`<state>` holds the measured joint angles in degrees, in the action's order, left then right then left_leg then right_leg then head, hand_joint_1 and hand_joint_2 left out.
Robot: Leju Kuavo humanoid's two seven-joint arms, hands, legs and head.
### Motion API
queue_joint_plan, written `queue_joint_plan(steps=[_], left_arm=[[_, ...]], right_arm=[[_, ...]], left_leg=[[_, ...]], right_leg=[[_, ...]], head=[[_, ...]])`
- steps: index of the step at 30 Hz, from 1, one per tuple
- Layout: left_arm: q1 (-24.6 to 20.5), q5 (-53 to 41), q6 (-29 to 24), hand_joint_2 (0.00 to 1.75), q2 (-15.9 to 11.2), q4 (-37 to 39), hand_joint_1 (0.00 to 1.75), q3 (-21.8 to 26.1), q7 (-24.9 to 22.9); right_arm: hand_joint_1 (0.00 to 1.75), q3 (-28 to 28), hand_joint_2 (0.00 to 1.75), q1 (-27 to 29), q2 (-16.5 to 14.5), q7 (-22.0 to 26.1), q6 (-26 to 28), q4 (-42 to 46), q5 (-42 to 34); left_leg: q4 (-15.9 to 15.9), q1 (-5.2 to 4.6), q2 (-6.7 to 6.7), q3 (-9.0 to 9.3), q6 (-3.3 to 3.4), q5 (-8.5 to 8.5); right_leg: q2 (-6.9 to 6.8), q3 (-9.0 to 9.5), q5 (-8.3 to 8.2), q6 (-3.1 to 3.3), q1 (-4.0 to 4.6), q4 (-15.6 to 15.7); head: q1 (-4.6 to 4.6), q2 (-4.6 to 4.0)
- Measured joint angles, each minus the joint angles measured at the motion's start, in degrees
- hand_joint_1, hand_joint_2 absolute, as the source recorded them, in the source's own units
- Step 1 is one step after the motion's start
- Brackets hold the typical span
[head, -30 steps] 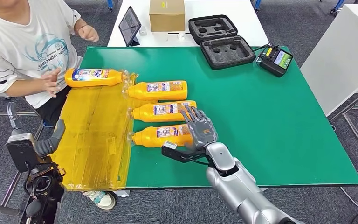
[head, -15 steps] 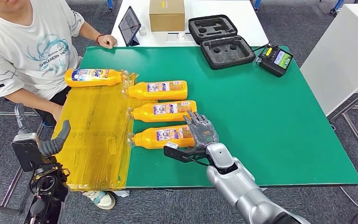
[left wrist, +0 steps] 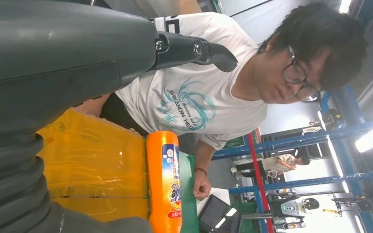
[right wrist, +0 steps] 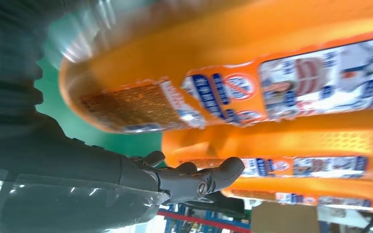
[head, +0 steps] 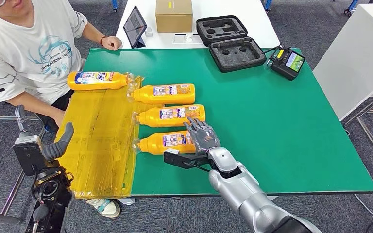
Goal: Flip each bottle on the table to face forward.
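The left hand (head: 58,143) is raised off the table's left edge, beside the yellow sheet (head: 97,141); its thumb (left wrist: 194,51) sticks out straight, with nothing in it, and the other fingers are curved and held well apart from the thumb, so the hand is open. A person (head: 24,48) in a white printed shirt sits at the far left corner. Four orange plastic bottles lie on their sides in a staggered column: the top bottle (head: 97,80) on the crinkled, glossy sheet, the next three with clear caps at the sheet's edge and bodies on the flat green mat (head: 272,121). Each has a rounded flask shape and a blue-and-white label. The right hand (head: 201,136) lies over the base end of the nearest bottle (head: 167,142), fingers spread and arched across it, tips reaching toward the third bottle (head: 170,115). Whether the fingers actually grip it cannot be told. A black foam case (head: 230,41) sits at the far edge.
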<state>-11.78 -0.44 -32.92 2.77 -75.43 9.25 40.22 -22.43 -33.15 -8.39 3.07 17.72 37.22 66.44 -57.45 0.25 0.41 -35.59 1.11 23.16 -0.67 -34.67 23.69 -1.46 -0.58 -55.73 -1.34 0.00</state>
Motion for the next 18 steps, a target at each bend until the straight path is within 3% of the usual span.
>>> queue_joint_plan(steps=[8,13,15,18], left_arm=[[-0.06,0.00,0.00,1.75,0.02,0.04,0.00,0.00,0.01],[-0.56,0.33,0.17,1.75,0.27,1.15,0.00,0.00,0.00],[-0.60,0.52,0.35,1.75,0.34,1.50,0.00,0.00,0.01],[-0.64,0.69,0.52,1.75,0.34,1.84,0.00,0.01,0.01]], right_arm=[[0.00,0.00,1.75,-0.09,-0.12,0.15,-0.20,-0.17,-0.13],[0.03,-0.01,1.75,-1.81,-1.20,0.88,-3.74,-3.63,-1.54],[0.15,-0.02,1.75,-2.68,-1.44,0.81,-5.89,-5.00,-2.24],[0.55,-0.02,1.75,-3.69,-1.57,0.09,-8.46,-6.22,-2.88]], left_leg=[[0.00,0.00,0.00,0.00,0.00,0.00],[0.00,-0.01,0.00,0.00,0.00,0.00],[0.00,-0.01,0.00,0.00,0.00,0.00],[0.00,-0.01,0.00,0.01,0.00,0.00]], right_leg=[[0.00,0.00,0.00,0.00,0.00,0.00],[0.00,0.00,0.00,0.00,-0.01,0.00],[0.00,0.00,0.00,0.00,0.00,0.00],[0.00,0.00,0.00,0.00,0.00,0.00]], head=[[0.01,0.00],[-0.01,0.00],[-0.02,0.00],[-0.01,0.00]])
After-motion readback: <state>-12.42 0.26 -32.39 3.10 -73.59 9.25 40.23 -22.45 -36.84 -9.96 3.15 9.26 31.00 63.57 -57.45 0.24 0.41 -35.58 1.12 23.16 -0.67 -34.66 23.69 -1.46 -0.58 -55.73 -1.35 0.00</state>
